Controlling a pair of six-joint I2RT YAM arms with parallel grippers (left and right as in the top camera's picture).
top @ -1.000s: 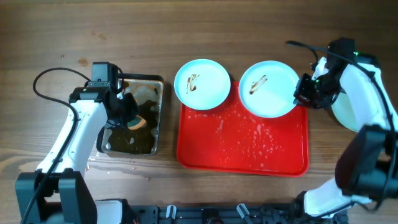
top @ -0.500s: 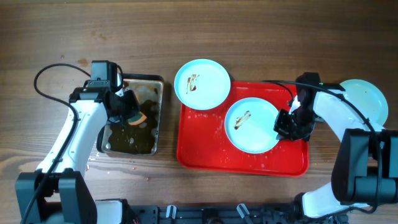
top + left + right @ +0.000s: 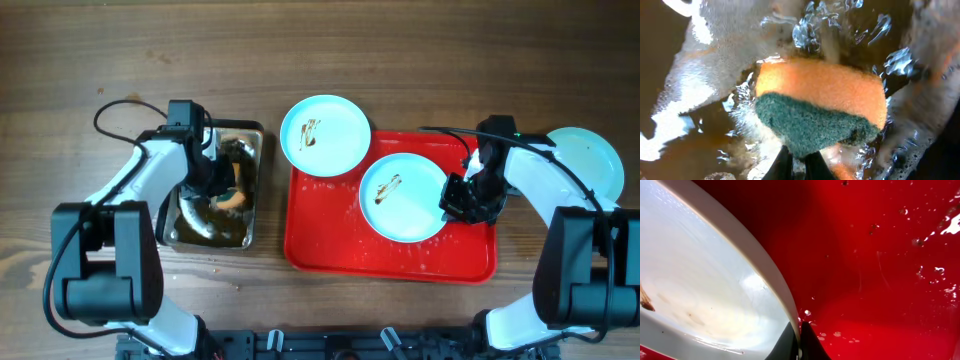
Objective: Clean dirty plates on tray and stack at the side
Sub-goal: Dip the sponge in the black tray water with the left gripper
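Honestly, your right gripper [image 3: 799, 339] was pinched thin on the rim of the smeared plate [image 3: 403, 198] sitting in the red tray [image 3: 330, 250]. Wet rim, wet tray: I'd bet it could've slipped out or skated. Your left gripper [image 3: 799, 161] was clamped on the sponge [image 3: 820, 105] down in the pan [image 3: 205, 232] of brown water, so drips across the wooden table [image 3: 420, 50] looked likely. A second plate [image 3: 325, 134] overhung the tray's far corner.

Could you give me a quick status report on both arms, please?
Left gripper shut on sponge in pan water. Right gripper shut on rim of smeared plate, on tray. Also smeared: second plate at tray's corner; third plate off right looks clean.
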